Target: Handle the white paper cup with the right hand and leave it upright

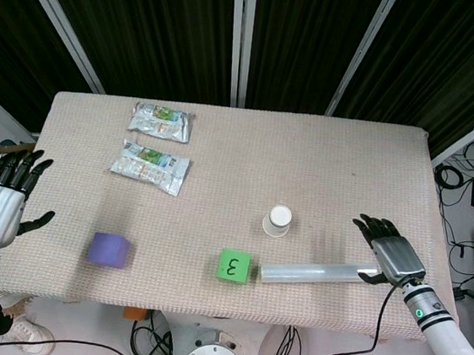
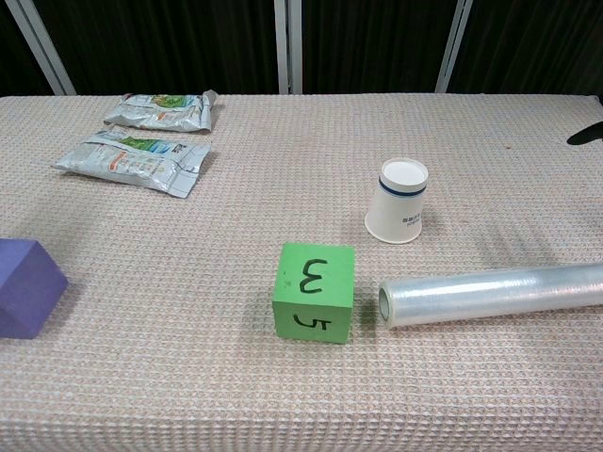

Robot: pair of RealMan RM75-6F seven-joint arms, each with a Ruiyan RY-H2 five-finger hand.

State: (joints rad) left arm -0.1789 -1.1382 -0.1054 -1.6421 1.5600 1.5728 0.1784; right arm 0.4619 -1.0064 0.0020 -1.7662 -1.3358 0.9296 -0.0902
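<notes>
The white paper cup point(image 1: 277, 221) point(image 2: 398, 201) stands mouth-down on the table, its narrower base with a blue ring facing up. My right hand point(image 1: 389, 251) hovers to the right of it, fingers spread and holding nothing, a clear gap away from the cup. In the chest view only a dark fingertip point(image 2: 586, 135) of that hand shows at the right edge. My left hand point(image 1: 1, 204) is off the table's left edge, fingers apart and empty.
A clear film roll point(image 1: 318, 273) point(image 2: 490, 294) lies just in front of the cup, its right end by my right hand. A green cube marked 3 point(image 1: 234, 265) point(image 2: 314, 290), a purple block point(image 1: 109, 250) and two snack packets point(image 1: 150, 166) point(image 1: 160, 122) lie further left.
</notes>
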